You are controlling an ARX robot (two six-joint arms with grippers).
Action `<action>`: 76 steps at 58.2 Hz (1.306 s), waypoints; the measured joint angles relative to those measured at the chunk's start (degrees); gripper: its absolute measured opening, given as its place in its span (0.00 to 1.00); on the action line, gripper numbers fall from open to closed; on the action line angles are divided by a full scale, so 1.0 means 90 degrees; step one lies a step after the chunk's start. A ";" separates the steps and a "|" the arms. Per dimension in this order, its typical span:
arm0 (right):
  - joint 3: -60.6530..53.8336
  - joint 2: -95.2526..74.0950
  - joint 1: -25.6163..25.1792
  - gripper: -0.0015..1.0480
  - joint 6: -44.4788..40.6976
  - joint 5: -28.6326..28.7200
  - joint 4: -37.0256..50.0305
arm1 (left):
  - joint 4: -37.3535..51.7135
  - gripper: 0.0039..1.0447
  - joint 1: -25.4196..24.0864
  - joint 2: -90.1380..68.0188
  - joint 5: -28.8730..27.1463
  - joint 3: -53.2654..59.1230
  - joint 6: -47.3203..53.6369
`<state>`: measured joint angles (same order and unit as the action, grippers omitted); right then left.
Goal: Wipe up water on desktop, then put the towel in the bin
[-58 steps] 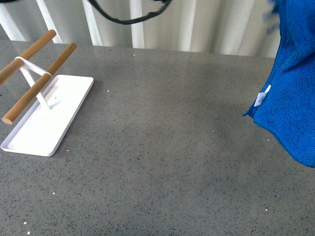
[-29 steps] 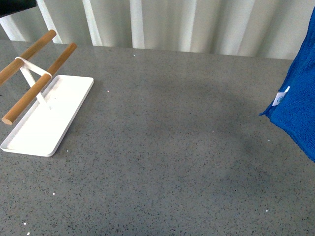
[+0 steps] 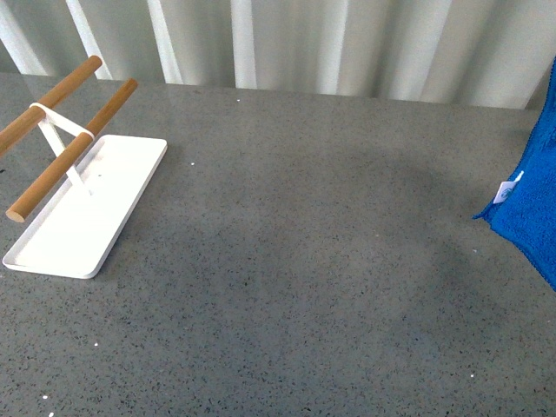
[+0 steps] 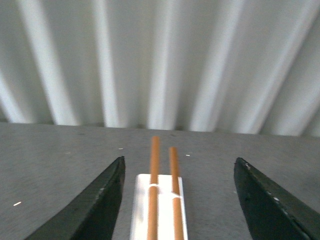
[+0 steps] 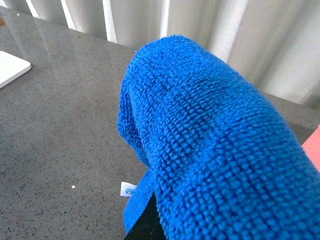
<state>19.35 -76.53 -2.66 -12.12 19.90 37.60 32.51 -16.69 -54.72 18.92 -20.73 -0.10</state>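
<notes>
Dangling towel point(image 3: 530, 217) above speckled desktop point(image 3: 304, 261)

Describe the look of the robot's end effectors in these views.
The left end effector has two black, wedge-shaped fingers, matte, tapering to blunt tips. No cables or markings show. Of the right end effector only a black sliver shows under the bright blue fluffy microfibre towel. The front view shows neither arm.

You see the towel point(image 3: 532, 221) travel outward with the right arm's jaws. A second ago it is a broad blue sheet; now only a corner and its white tag point(image 3: 506, 192) show. The black cable overhead is gone.
</notes>
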 joint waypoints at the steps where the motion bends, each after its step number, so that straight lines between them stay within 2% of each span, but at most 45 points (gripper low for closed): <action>1: 0.0002 -0.0007 0.0000 0.04 -0.0002 -0.0010 0.0007 | -0.0068 0.56 0.0000 0.0233 -0.0138 0.0153 0.0000; 10: 0.0041 -0.0182 0.0000 0.04 -0.0010 -0.0245 0.0056 | -0.0192 0.32 0.0022 0.1285 -0.0321 0.0920 -0.0002; 15: 0.0158 -0.0301 0.0002 0.04 -0.0012 -0.0520 -0.0073 | -0.0323 0.13 0.0306 0.1673 -0.0614 0.1253 -0.0002; 19: 0.0299 -0.0444 0.0002 0.04 -0.0015 -0.0809 -0.0233 | -0.0403 0.03 0.0469 0.1889 -0.0770 0.1392 -0.0010; 29: 0.0780 -0.0988 0.0073 0.04 -0.0107 -0.1542 -0.0899 | -0.0631 0.03 0.0811 0.2409 -0.1105 0.1632 -0.0010; 42: 0.1324 -0.1557 0.0393 0.04 -0.0129 -0.1656 -0.1574 | -0.1005 0.03 0.1173 0.3016 -0.1464 0.1882 -0.0010; 45: 0.1418 -0.1591 0.0488 0.04 -0.0126 -0.1668 -0.1705 | -0.1122 0.03 0.1484 0.3177 -0.1938 0.1923 -0.0012; 52: 0.1753 -0.1736 0.0721 0.04 -0.0007 -0.1758 -0.2171 | -0.1348 0.03 0.1824 0.3514 -0.2072 0.2016 -0.0010; 60: 0.2239 -0.2227 0.0806 0.04 0.0454 -0.1860 -0.2669 | -0.1421 0.03 0.1858 0.3808 -0.2096 0.2161 -0.0007; 76: 0.2516 -0.3240 0.0811 0.04 0.1290 -0.1923 -0.2761 | -0.1860 0.03 0.1858 0.4352 -0.2103 0.2161 -0.0012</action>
<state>42.00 -105.69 4.64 -0.51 2.59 12.75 15.77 0.03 -15.55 -0.01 -1.28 -0.21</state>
